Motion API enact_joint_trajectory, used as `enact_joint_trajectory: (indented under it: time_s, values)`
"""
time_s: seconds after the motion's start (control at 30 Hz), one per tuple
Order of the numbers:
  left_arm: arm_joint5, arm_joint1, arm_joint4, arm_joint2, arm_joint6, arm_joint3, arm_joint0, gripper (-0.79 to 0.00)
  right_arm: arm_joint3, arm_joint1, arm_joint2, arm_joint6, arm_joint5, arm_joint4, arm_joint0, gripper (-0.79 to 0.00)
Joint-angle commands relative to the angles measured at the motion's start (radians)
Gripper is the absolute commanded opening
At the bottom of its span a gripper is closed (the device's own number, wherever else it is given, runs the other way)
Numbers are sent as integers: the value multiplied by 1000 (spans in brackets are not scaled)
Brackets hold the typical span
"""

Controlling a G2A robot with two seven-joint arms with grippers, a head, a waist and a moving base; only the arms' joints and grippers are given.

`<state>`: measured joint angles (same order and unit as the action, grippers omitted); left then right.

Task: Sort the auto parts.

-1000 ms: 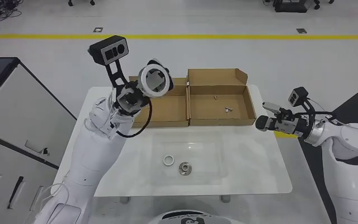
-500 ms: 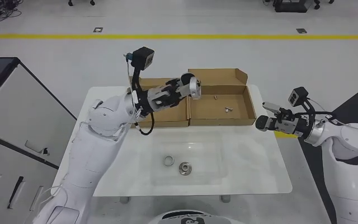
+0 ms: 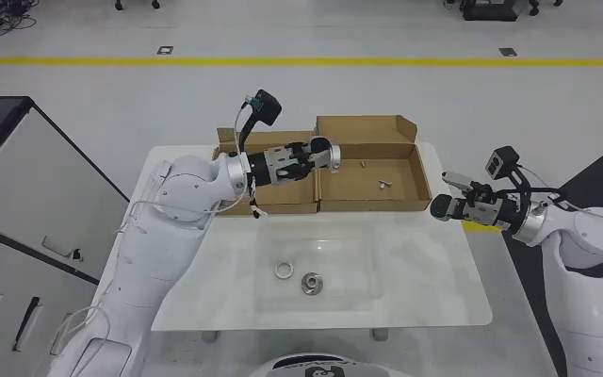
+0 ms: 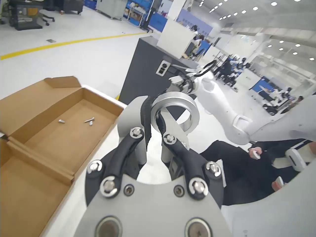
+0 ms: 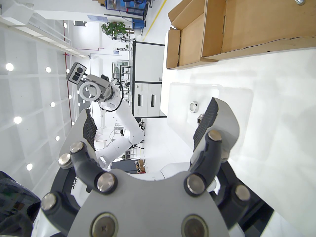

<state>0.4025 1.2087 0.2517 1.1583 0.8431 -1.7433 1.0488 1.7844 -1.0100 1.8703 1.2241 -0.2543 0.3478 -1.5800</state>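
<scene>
While L hand [image 4: 154, 119] pinches metal ring [image 4: 191, 120] above cardboard boxes [image 3: 367, 184], R hand [image 5: 150, 118] sits spread.

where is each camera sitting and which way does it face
Top view: above the arms, facing down at the table; both arms show, left gripper over the cardboard boxes, right gripper near the table's edge.
Left wrist view: on the left wrist, facing out past its gripper, shut on a metal ring, over a box toward the room.
Right wrist view: on the right wrist, facing past its open gripper across the table at the white tray.
Shared: all three show that box holding bolts.
</scene>
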Motion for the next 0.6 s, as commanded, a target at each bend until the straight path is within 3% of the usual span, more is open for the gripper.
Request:
enact_joint_trajectory:
  time_s: [0.0, 0.3, 0.57]
  values:
    - [-16, -2, 72, -13, 22, 19, -19, -785, 0, 0, 0, 0, 0, 0, 0, 0]
    - [-41, 4, 304, -118, 94, 140, -135, -785, 0, 0, 0, 0, 0, 0, 0, 0]
    - [-45, 31, 446, -264, 144, 319, -251, -785, 0, 0, 0, 0, 0, 0, 0, 0]
